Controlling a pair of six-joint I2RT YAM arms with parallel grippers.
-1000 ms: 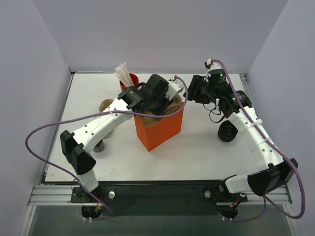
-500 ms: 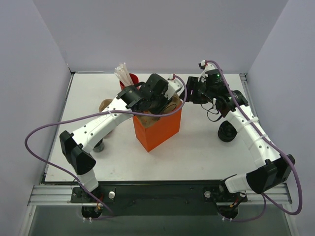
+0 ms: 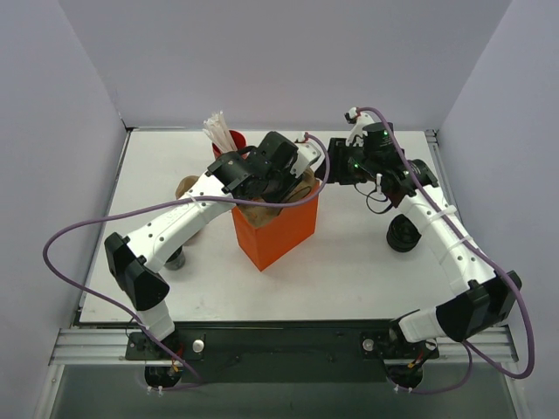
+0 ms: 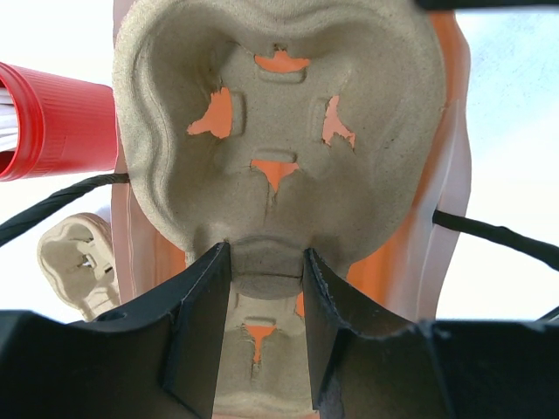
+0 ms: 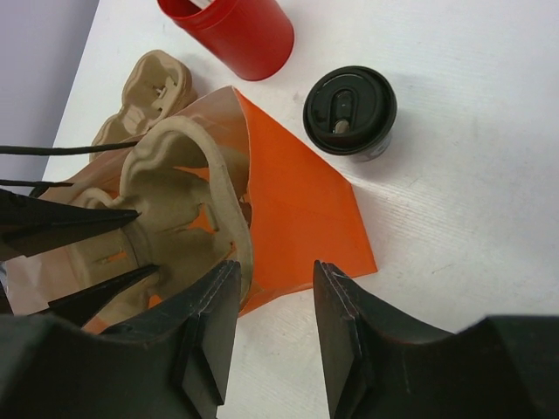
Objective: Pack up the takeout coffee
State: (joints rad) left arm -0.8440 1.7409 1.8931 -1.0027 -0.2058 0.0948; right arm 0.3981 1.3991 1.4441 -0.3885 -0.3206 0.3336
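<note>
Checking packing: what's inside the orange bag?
A pulp cup carrier sits in the orange bag's mouth, its wells empty, gripped by the left gripper. It covers the bag's bottom, so anything beneath is unseen.

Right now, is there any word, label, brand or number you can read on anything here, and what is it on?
No readable text anywhere.
Red cup, orange bag, cardboard tray: plain, no print.
Coffee lid: any embossing is too small to read.
</note>
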